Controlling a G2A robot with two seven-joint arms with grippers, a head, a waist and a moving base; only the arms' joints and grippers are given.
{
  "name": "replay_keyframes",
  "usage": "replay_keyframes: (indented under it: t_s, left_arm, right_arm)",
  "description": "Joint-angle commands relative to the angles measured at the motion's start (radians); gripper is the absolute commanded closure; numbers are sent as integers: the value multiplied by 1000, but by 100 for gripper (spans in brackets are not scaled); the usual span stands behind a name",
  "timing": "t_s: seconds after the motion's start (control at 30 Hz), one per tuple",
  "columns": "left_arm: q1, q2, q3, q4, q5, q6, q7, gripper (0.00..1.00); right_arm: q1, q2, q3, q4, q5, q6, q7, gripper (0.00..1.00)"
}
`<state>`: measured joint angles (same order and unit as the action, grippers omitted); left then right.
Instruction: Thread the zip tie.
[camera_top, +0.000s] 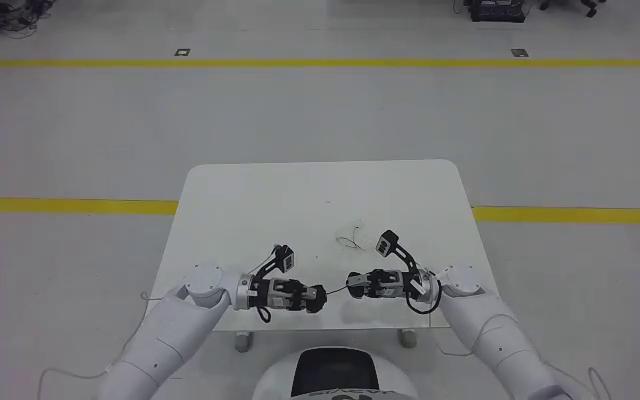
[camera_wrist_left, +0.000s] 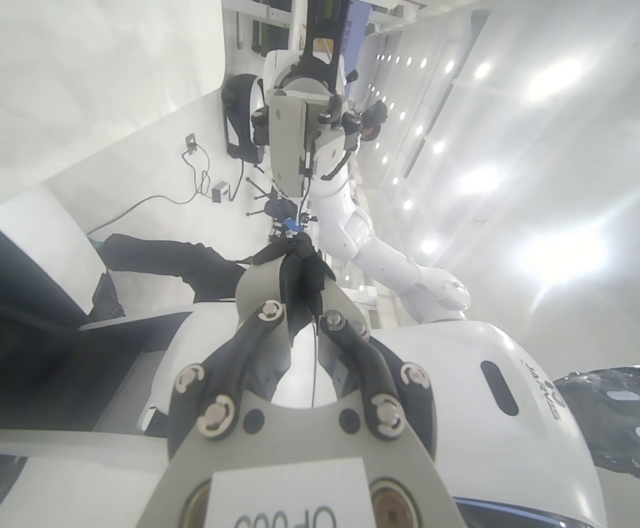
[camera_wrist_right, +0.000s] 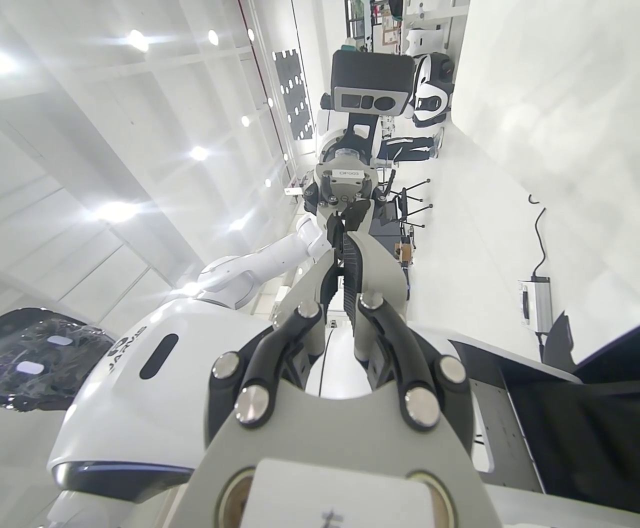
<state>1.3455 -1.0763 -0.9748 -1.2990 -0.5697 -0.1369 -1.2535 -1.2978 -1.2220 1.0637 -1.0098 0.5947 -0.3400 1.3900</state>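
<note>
1. Over the near edge of the white table (camera_top: 300, 200), the left gripper (camera_top: 318, 297) and the right gripper (camera_top: 352, 285) meet almost tip to tip. A thin black zip tie (camera_top: 335, 291) is stretched across the short gap between them.
2. Both pincers are drawn narrow, each pinched on its own end of the zip tie, which hangs just above the tabletop rather than lying on it.
3. From above, a small curl of dark wire (camera_top: 350, 240) lies loose on the table, a little farther in than the grippers and apart from both.
4. The left wrist view gives the close detail. The left gripper's fingers (camera_wrist_left: 260, 285) converge to a point, and the zip tie (camera_wrist_left: 314, 360) runs back between them as a fine black line toward the palm, with the right gripper facing it just beyond.
5. The right wrist view mirrors this. Its fingers (camera_wrist_right: 375, 270) are closed together, and the same fine strand (camera_wrist_right: 325, 360) trails back between them, the left gripper directly opposite.
</note>
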Motion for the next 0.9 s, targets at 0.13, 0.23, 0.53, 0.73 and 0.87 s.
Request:
replay_keyframes:
  t_s: [0.13,0.23,0.53,0.73,0.87]
  left_arm:
    - [2,1,3,-5,-13,10,12,0]
    - [2,1,3,-5,-13,10,12,0]
    - [2,1,3,-5,-13,10,12,0]
    - [7,-5,33,-23,-10,5,65,0]
    - [-7,-14,72,-28,3,0,111,0]
  right_arm:
    - [2,-3,6,6,3,0,0,100]
    - [3,-5,8,9,3,0,0,100]
    - [5,-6,17,7,-4,0,-2,100]
    - [-19,-7,24,-31,45,0,-36,100]
    - [-29,-9,37,-30,100,0,-27,100]
